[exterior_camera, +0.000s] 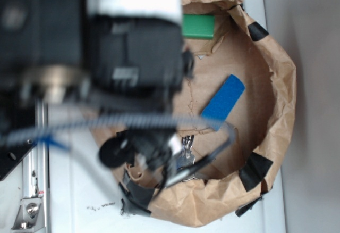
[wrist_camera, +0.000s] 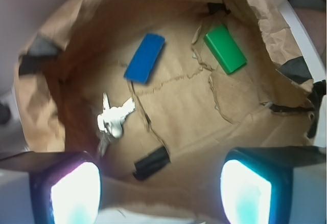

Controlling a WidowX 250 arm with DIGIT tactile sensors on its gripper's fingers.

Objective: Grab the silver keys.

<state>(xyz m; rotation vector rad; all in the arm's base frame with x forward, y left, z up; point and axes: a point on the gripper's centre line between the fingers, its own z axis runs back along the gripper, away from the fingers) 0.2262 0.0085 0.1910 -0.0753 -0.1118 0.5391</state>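
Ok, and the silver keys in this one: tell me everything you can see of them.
The silver keys are a small bunch of shiny silver-grey metal keys, fanned out and lying flat on the brown paper floor of the crumpled paper bag. They sit below the blue block, apart from it, with a strip of black tape nearby. Nothing grips them: the gripper hangs above, open. In the exterior view the arm partly hides them.

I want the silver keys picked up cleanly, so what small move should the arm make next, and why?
Probably shift toward the silver keys before descending. In the wrist view they lie nearer the one of the fingers at lower left, off the open gripper centre, untouched on the brown paper, apart from the blue block.
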